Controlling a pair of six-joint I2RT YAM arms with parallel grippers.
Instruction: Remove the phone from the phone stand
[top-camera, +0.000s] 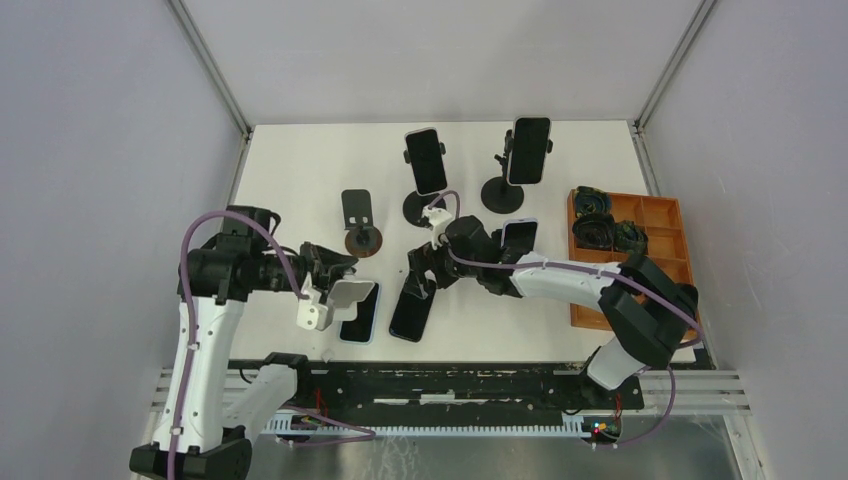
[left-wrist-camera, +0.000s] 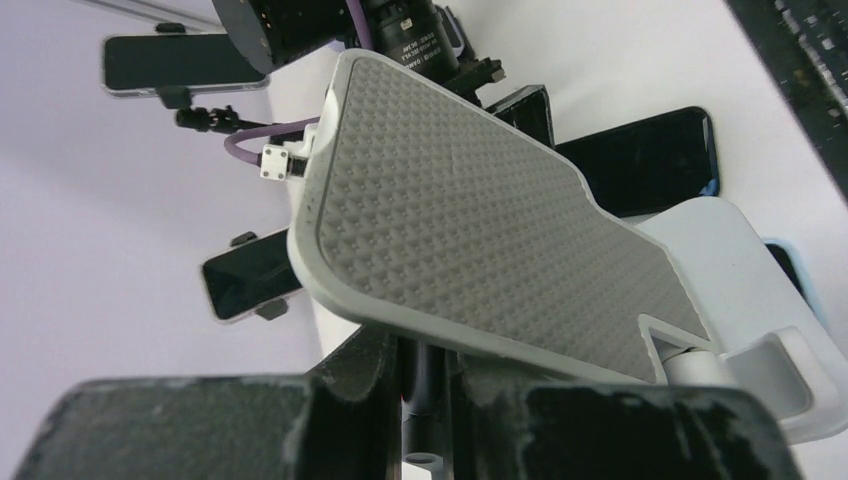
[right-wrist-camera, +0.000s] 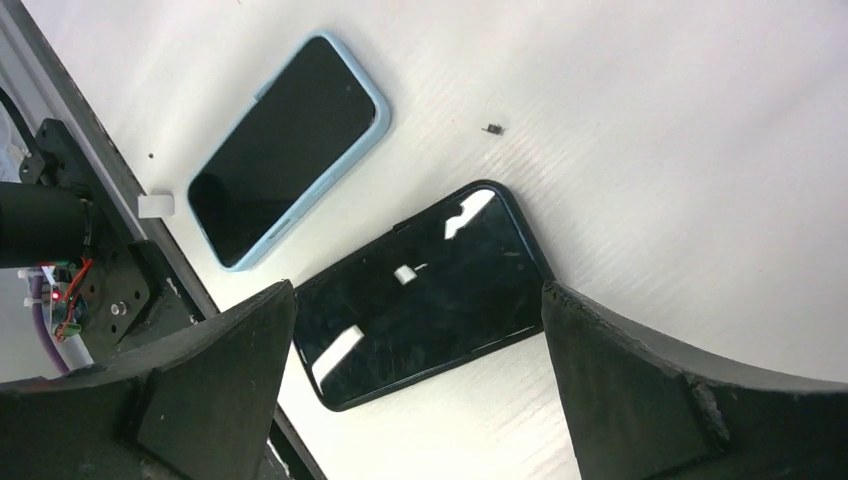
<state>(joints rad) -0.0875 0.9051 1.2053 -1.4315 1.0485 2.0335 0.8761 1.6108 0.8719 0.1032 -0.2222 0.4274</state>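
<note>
A grey-white phone stand (top-camera: 345, 293) with a dimpled pad (left-wrist-camera: 480, 210) is held tilted above the table at the front left. My left gripper (top-camera: 318, 275) (left-wrist-camera: 425, 370) is shut on the stand's dark stem under the pad. No phone sits on it. A black phone (top-camera: 410, 308) (right-wrist-camera: 430, 290) lies flat, screen up, on the white table (top-camera: 300, 170). My right gripper (top-camera: 425, 268) (right-wrist-camera: 418, 295) hangs open just above it, with one finger toward each short end and neither touching it.
A blue-cased phone (top-camera: 362, 318) (right-wrist-camera: 285, 150) lies flat beside the black one, partly under the held stand. Two black stands at the back hold phones (top-camera: 426, 160) (top-camera: 528, 150). An empty black stand (top-camera: 358, 215), another flat phone (top-camera: 518, 235) and an orange tray (top-camera: 660, 215) are nearby.
</note>
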